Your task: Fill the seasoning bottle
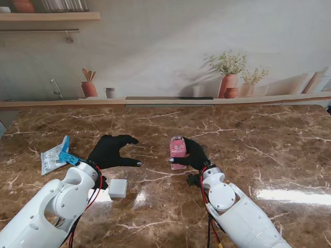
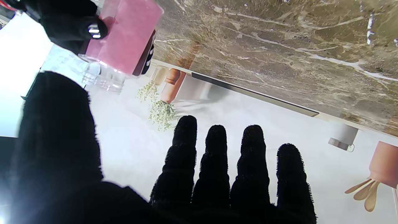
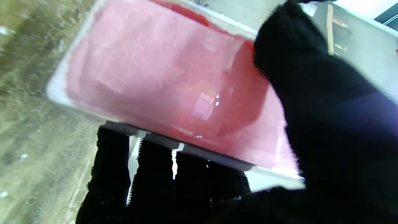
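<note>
Stand view: seasoning bottle (image 1: 178, 152) within right-hand fingers (image 1: 192, 153).

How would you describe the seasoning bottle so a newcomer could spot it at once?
On the brown marble table, look just right of centre, where the black-gloved right hand grips it. The seasoning bottle is clear, upright, filled with pink powder; nothing else here is pink.

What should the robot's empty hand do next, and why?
Probably the left hand should reach back for the white cap lying beside its wrist. The right hand already grips the seasoning bottle, which looks nearly full of pink powder, and its clear neck shows no lid, while the left hand is open and holds nothing.
</note>
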Available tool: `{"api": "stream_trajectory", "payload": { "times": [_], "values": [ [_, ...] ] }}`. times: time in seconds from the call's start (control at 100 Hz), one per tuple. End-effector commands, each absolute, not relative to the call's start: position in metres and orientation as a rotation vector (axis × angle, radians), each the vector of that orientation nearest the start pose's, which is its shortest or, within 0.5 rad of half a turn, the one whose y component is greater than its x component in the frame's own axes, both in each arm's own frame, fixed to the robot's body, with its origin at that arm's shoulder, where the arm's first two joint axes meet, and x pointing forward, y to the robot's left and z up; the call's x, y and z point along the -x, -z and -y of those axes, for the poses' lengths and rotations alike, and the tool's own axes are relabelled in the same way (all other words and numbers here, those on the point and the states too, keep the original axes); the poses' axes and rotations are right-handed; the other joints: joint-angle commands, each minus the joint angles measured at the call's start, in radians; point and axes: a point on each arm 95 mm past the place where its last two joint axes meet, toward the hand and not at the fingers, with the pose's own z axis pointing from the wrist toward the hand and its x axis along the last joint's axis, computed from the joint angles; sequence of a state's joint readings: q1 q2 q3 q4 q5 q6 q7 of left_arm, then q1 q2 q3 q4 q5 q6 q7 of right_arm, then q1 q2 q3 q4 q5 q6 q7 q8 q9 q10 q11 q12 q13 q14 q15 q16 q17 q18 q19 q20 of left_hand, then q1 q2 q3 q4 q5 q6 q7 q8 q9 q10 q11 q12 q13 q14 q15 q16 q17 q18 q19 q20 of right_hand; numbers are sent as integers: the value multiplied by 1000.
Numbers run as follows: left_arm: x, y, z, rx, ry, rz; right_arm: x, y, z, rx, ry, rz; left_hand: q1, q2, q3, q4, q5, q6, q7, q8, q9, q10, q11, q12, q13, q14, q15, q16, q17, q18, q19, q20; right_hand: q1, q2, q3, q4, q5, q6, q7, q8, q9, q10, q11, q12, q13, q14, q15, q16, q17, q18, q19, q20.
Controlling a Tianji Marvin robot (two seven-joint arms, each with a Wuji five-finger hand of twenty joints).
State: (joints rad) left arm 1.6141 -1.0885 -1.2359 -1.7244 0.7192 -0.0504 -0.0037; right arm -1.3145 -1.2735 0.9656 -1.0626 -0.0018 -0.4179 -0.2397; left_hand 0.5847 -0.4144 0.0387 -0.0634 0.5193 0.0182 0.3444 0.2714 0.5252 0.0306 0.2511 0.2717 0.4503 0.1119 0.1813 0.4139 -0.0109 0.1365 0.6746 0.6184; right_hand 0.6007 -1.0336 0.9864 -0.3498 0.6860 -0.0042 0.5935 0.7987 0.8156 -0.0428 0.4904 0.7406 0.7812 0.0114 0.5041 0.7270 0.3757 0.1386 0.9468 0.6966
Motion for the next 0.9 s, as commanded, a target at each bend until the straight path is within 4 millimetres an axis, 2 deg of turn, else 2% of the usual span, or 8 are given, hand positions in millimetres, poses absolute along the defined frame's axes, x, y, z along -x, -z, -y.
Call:
{"api": "stream_trajectory", "payload": {
  "times": [0.0,0.15,0.29,0.31,0.33,0.63,0.79,0.89],
  "values": [
    [-388,296,16,1394,1757,-1388,-437,409,-58,2070,2297,740,22,30,-30,36,12,8,-22,1,-32,-8,-15,-16,-41,-55,-36,-18,-24,-19,-25,-10,123,152,344,154,30,-225,54,61,-23,-86,22,-21,20,-54,69,-3,15,-31,11,10],
    [-390,296,17,1397,1755,-1392,-441,417,-61,2100,2291,693,23,32,-28,37,13,8,-21,3,-30,-11,-14,-21,-40,-60,-34,-21,-25,-20,-21,-11,133,143,340,158,11,-236,67,74,-39,-89,28,-40,11,-59,67,-10,21,-40,7,9],
    [-390,297,16,1399,1747,-1395,-443,419,-64,2102,2300,666,25,30,-27,38,17,10,-19,4,-28,-12,-12,-22,-38,-59,-33,-24,-27,-20,-19,-11,119,138,340,195,-14,-245,76,87,-62,-90,38,-57,-7,-69,62,-36,15,-46,-2,7],
    [-390,297,16,1400,1746,-1395,-443,420,-64,2102,2301,664,26,29,-26,38,17,11,-18,5,-27,-12,-12,-22,-38,-59,-33,-24,-28,-20,-19,-11,112,140,337,217,-21,-246,78,92,-66,-91,42,-60,-9,-72,63,-54,15,-46,-3,7],
    [-390,297,16,1400,1744,-1396,-443,420,-65,2103,2305,662,26,29,-26,38,19,13,-17,5,-26,-11,-12,-23,-37,-58,-33,-24,-29,-21,-19,-11,107,142,333,222,-26,-249,78,93,-67,-91,44,-62,-10,-74,64,-61,14,-46,-4,7],
    [-390,298,15,1398,1732,-1407,-444,429,-67,2121,2307,667,29,23,-23,37,18,16,-9,12,-22,-12,-10,-23,-37,-61,-31,-26,-31,-20,-18,-10,84,117,285,218,-133,-263,46,92,-152,-96,32,-73,-90,-71,38,-99,-31,-50,-35,1],
    [-390,298,14,1389,1729,-1412,-442,430,-65,2111,2296,716,28,19,-23,36,18,16,-7,14,-22,-13,-9,-22,-36,-60,-31,-26,-31,-22,-17,-8,55,88,281,209,-197,-223,-64,23,-222,-87,5,-112,-149,-68,12,-132,-71,-42,-73,13],
    [-390,298,14,1387,1732,-1411,-441,431,-63,2107,2288,739,29,20,-21,36,17,17,-7,15,-22,-12,-8,-22,-36,-59,-30,-26,-31,-22,-16,-7,27,63,274,205,-251,-151,-170,-55,-281,-75,-40,-163,-188,-65,-30,-164,-94,-44,-109,19]
  ]
}}
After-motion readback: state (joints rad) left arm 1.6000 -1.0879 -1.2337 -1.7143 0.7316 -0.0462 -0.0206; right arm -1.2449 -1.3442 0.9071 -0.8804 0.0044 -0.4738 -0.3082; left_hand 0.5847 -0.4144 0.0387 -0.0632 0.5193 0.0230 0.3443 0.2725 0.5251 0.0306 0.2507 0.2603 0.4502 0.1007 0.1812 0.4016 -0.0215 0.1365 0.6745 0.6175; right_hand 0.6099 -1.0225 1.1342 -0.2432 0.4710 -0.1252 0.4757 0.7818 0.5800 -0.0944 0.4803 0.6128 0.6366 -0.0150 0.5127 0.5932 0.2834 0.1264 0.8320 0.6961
